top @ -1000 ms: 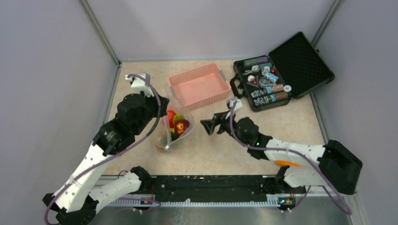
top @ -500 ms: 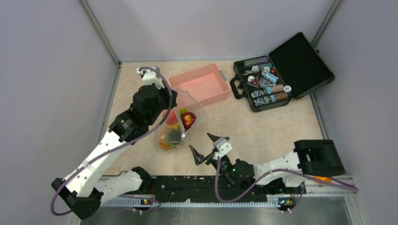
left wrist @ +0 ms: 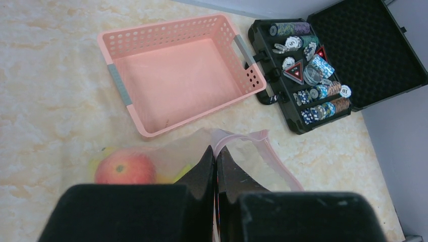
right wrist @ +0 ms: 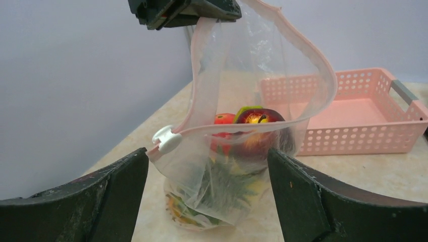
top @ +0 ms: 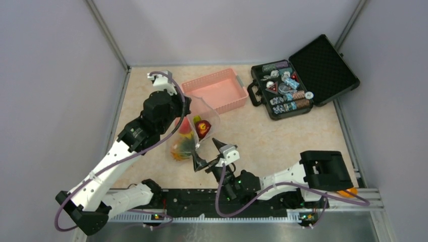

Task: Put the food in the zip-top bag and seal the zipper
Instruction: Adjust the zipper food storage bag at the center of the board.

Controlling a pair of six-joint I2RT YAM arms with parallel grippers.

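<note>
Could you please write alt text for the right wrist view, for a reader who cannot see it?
The left gripper, shut on the pink zipper, holds the clear zip-top bag with its mouth gaping; inside are a red fruit and a dark maroon fruit above a pineapple. The open right gripper faces the bag, and a pink basket stands behind.

A clear crinkly plastic zip-top bag (top: 199,126) hangs at the left-middle of the beige stone-patterned table (top: 282,141), its mouth edge up in the left gripper (top: 184,108). Plastic toy fruit (right wrist: 247,121) lies piled in its lower half. Just behind the bag lies a pink perforated plastic basket (top: 214,92). Right of the basket, at the far right, sits an open black hard case (top: 303,75) with small trinkets (top: 285,91) in its tray. The right gripper (top: 207,154) sits just beside the bag, on its near side.
</note>
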